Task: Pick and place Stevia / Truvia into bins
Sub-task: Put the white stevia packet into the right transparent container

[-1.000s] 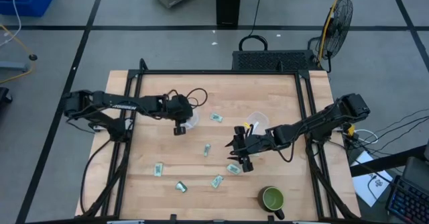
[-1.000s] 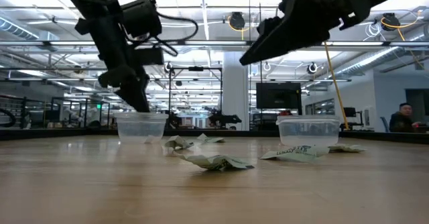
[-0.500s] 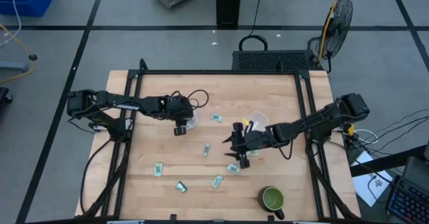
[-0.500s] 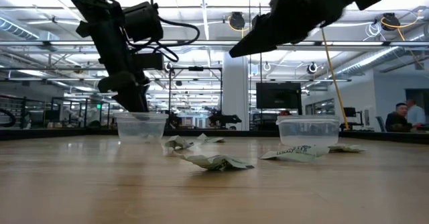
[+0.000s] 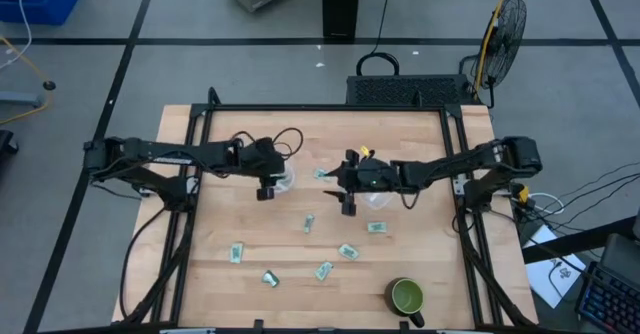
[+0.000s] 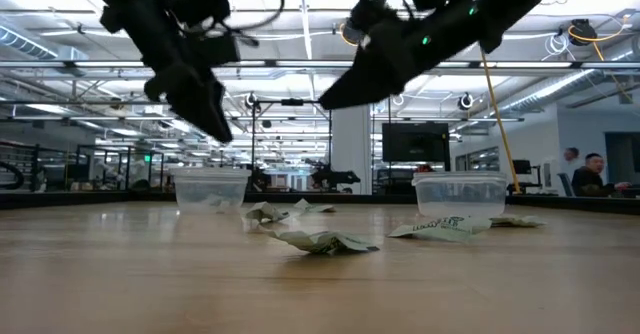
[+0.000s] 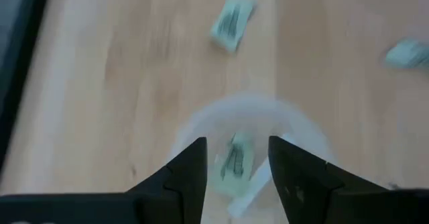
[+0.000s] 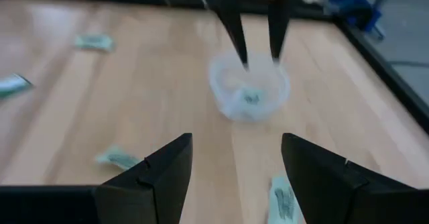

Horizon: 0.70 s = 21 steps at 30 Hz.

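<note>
Scattered packets (image 5: 347, 251) and a green mug (image 5: 407, 296) dot the near table (image 5: 420, 134); its far strip lies bare.

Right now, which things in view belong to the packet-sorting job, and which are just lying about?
Job: loose sweetener packets, two clear cups, left gripper above one cup, right gripper between them.
Lying about: green mug, floor fan.

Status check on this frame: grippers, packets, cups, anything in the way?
Left gripper open above left cup, one packet inside. Right gripper open, empty, mid-table beside right cup. Loose packets on the table. Nothing blocking.
</note>
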Tool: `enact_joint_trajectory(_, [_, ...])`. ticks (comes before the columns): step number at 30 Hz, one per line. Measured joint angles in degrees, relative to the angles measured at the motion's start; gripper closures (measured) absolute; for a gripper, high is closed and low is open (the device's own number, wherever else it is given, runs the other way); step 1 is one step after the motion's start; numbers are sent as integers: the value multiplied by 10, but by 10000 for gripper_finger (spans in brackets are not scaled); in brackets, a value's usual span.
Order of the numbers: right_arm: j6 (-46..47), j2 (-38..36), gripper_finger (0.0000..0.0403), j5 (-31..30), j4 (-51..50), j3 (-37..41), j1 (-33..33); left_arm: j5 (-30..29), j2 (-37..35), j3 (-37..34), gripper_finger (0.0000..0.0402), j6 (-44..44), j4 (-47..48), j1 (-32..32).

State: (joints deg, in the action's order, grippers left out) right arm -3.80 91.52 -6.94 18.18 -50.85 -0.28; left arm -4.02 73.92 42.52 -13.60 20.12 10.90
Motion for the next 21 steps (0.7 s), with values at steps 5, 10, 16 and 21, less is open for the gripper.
enact_joint_trajectory(5, [12,71,179,8,-14,-16,-31,-1,-60,0,236,-8,-33,-16])
enact_joint_trajectory(10, [59,106,179,15,-66,-65,-74,-9,-107,0,236,-9,-84,-25])
enact_joint_trajectory(16, [56,128,179,26,-82,-77,-92,-10,-133,0,236,-9,-94,-28])
enact_joint_trajectory(21, [59,149,179,28,-87,-77,-95,-10,-136,0,236,-13,-93,-28])
